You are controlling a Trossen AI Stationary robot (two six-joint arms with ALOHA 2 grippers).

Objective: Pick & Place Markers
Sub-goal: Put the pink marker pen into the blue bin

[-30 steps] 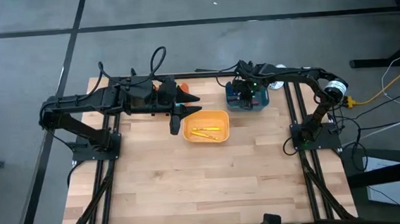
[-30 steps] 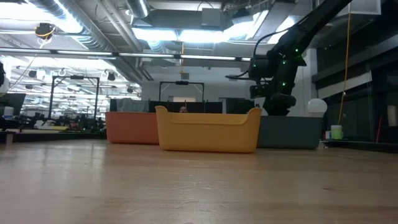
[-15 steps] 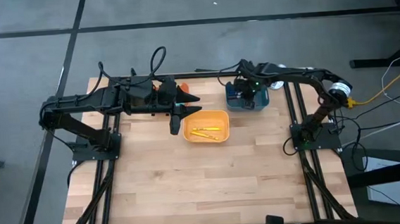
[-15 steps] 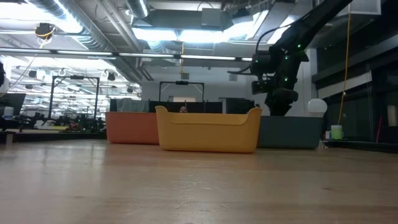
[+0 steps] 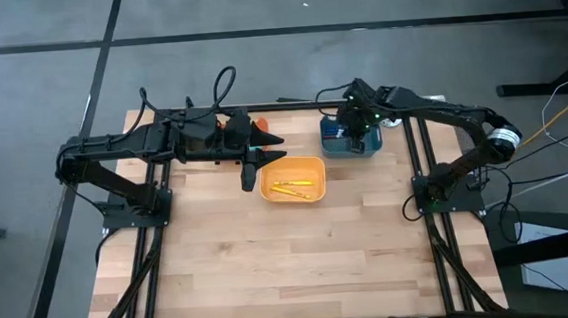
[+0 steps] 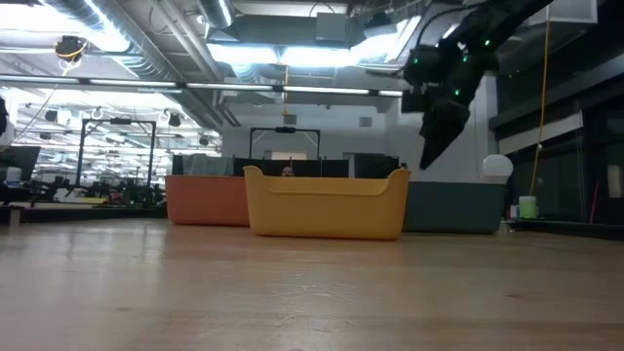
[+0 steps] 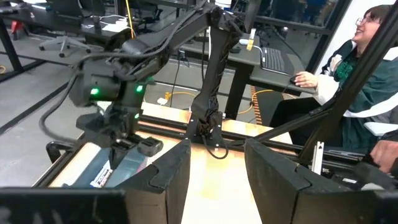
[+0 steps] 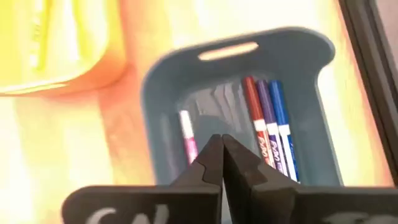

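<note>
Several markers, red, purple, blue and pink [image 8: 267,134], lie on the floor of the teal bin [image 8: 161,93] at the table's far right. Two yellow markers [image 5: 292,187] lie in the yellow bin [image 5: 310,167] at the middle. My right gripper [image 8: 221,158] hangs above the teal bin [image 6: 453,207], pointing steeply down, shut with nothing between its fingers; the low view shows the right gripper [image 6: 432,151] clear of the rim. My left gripper [image 7: 217,180] stays high over the far left corner of the yellow bin, open and holding nothing.
An orange bin [image 6: 205,200] stands left of the yellow one, under my left arm. Bare wood [image 5: 291,259] fills the table's near half. A person [image 7: 367,68] sits at a desk beyond the table's right side.
My right gripper has risen out of the teal bin, from down between its walls to well above its rim, and has tipped a little. It carries nothing up with it.
</note>
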